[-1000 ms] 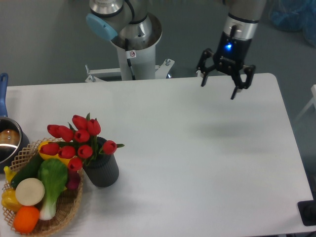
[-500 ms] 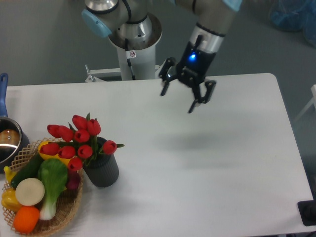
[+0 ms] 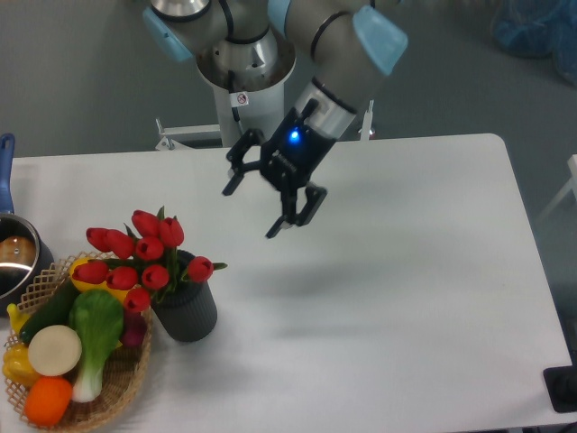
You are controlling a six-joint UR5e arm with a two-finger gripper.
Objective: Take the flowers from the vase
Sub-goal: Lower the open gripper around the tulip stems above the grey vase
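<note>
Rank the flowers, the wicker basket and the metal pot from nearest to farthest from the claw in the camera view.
From the claw:
1. The flowers, in the vase down-left of it.
2. The wicker basket, at the table's lower-left corner.
3. The metal pot, at the far left edge, partly cut off.

Nine tulip buds [image 3: 135, 257], one vase [image 3: 187, 311], one basket [image 3: 122, 383], one pot [image 3: 13, 262].

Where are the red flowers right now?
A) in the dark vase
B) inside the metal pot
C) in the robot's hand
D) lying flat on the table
A. The flowers stand in the vase beside the basket, while the robot's hand is open in the air, apart from them.
</note>
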